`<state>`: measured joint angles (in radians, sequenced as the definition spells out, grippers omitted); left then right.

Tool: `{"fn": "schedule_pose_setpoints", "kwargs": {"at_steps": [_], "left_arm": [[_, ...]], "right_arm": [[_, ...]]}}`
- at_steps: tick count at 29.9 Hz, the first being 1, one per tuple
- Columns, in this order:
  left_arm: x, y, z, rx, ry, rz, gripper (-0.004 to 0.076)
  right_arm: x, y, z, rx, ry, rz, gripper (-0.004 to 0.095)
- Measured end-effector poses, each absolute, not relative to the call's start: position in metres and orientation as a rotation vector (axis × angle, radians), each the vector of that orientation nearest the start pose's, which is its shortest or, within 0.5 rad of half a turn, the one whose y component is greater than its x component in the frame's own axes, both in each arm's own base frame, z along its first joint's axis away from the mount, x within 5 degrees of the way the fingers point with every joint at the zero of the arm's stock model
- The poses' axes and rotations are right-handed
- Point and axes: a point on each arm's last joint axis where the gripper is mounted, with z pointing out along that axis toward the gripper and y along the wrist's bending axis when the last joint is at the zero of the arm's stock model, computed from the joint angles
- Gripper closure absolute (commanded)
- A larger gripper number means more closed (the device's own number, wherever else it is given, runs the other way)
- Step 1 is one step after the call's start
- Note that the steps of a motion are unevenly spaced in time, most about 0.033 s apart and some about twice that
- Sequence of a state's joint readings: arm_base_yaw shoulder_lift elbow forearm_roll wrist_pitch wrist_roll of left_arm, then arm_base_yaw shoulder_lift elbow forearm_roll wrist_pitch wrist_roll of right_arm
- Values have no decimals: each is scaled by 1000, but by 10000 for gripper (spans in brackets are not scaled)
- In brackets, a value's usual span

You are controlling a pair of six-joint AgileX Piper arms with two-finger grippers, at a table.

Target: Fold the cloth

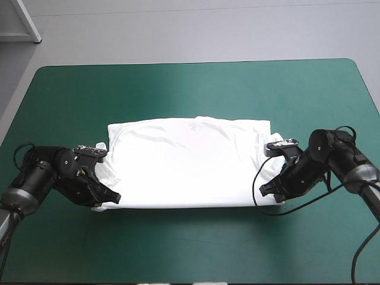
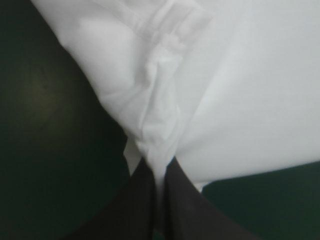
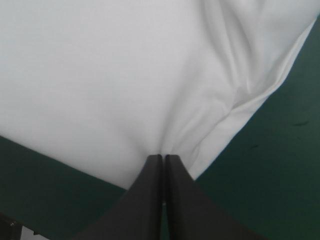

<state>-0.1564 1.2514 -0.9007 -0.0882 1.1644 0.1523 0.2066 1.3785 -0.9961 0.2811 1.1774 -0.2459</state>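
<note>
- White T-shirt's near edge is held up off the teal-green cover (image 1: 190, 89).
- My left gripper (image 1: 111, 199) pinches its near left corner.
- My right gripper (image 1: 266, 189) pinches its near right corner.

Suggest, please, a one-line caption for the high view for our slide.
The left tool and right tool pinch the near corners of the white T-shirt, its near edge raised above the teal-green cover.

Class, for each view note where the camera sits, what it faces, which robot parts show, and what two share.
High view: above, behind; looks down on the T-shirt; left gripper and right gripper show.
Left wrist view: above that wrist; left gripper pinches the T-shirt.
Right wrist view: likewise, the right gripper.
Shared: all show T-shirt and table.
</note>
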Motion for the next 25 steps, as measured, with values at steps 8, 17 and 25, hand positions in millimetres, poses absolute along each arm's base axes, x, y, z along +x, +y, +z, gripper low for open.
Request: {"fn": "schedule_pose_setpoints", "kwargs": {"at_steps": [8, 17, 25], "left_arm": [[201, -40, 264, 455, 2989, -140, 421], [199, -42, 261, 465, 2997, -176, 139], [215, -44, 280, 390, 2861, -170, 139]], "right_arm": [[215, 70, 264, -567, 2928, 410, 442], [225, 72, 265, -510, 2814, 405, 120], [245, 75, 308, -499, 2639, 376, 121]]}}
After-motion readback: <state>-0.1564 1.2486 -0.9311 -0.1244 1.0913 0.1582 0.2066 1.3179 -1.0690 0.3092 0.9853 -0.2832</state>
